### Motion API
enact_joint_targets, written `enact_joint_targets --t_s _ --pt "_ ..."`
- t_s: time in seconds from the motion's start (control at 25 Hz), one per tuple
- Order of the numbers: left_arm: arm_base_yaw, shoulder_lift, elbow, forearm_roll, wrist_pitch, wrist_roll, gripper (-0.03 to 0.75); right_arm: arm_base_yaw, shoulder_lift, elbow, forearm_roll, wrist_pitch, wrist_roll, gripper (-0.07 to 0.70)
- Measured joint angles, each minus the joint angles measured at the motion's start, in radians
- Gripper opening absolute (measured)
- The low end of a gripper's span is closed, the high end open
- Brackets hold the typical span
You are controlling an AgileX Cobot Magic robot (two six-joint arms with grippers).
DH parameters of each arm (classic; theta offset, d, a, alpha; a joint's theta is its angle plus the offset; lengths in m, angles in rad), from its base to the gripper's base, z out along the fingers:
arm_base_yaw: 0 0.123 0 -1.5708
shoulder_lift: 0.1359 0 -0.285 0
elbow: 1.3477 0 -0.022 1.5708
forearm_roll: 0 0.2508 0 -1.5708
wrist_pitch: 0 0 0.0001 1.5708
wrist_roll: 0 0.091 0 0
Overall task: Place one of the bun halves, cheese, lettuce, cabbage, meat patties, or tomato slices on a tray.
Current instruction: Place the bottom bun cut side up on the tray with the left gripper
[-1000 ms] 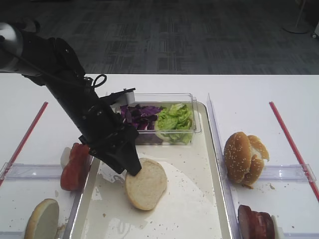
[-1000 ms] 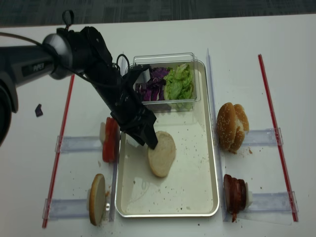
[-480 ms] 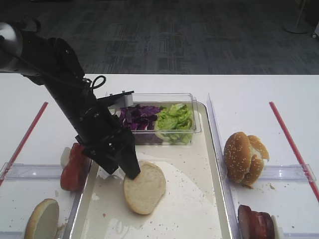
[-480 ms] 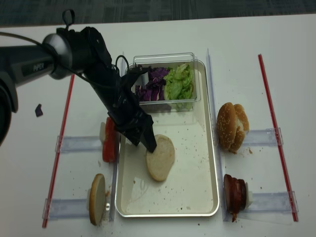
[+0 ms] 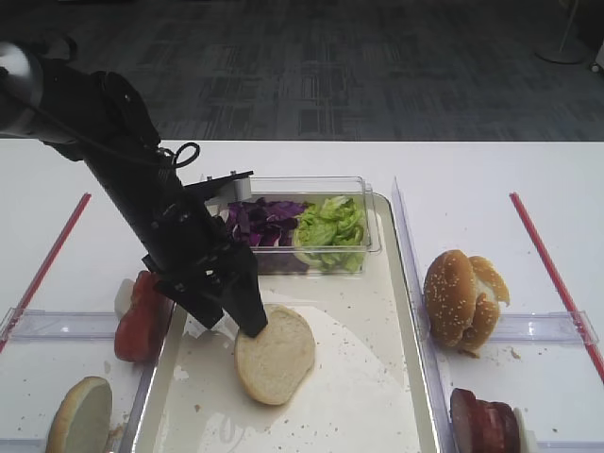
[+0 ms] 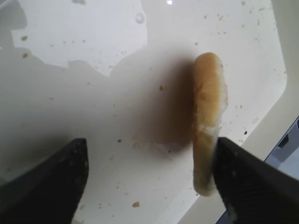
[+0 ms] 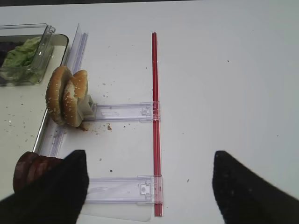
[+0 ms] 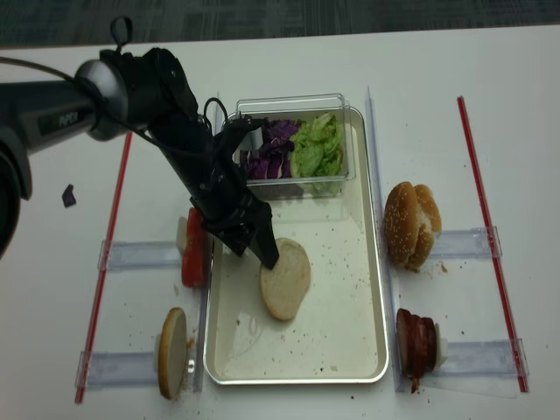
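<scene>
A pale bun half stands tilted on the speckled tray. My left gripper hangs low at its back-left edge, open. In the left wrist view the bun half shows edge-on beside the right finger, and bare tray fills the wide gap. Tomato slices stand left of the tray, meat patties to its right. Cabbage and lettuce fill a clear box. Cheese is out of view. My right gripper is open over the table.
A sesame bun stands on edge right of the tray, against a clear holder. Another pale bun half stands at the front left. Red strips run down both sides of the table.
The left jaws have spread apart and let go of the bun half, which has settled on the tray. The left gripper has drawn slightly back to the left.
</scene>
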Motion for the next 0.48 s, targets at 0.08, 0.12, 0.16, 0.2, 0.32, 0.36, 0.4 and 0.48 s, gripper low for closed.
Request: enact_joint_targets --t_s 0.08,0.12,0.16,0.2,0.32,0.36,0.4,0.48 --pt "0.000 0.000 0.000 0.000 0.000 -0.003 0.511 0.000 0.000 0.000 0.000 0.000 0.000 0.571" --pt "0.000 0.000 -0.002 0.000 0.000 -0.005 0.511 0.000 0.000 0.000 0.000 0.000 0.000 0.571" --pt "0.000 0.000 -0.004 0.000 0.004 -0.007 0.511 0.000 0.000 0.000 0.000 0.000 0.000 0.571" --pt "0.000 0.000 -0.007 0.000 0.006 -0.007 0.511 0.000 0.000 0.000 0.000 0.000 0.000 0.571" --pt "0.000 0.000 -0.009 0.005 0.006 -0.012 0.511 0.000 0.000 0.000 0.000 0.000 0.000 0.571" --pt "0.000 0.000 -0.009 0.008 0.006 -0.015 0.512 0.000 0.000 0.000 0.000 0.000 0.000 0.571" --pt "0.000 0.000 -0.009 0.009 0.006 -0.016 0.512 0.000 0.000 0.000 0.000 0.000 0.000 0.571" --pt "0.000 0.000 -0.011 0.008 0.024 -0.034 0.512 0.000 0.000 0.000 0.000 0.000 0.000 0.571"
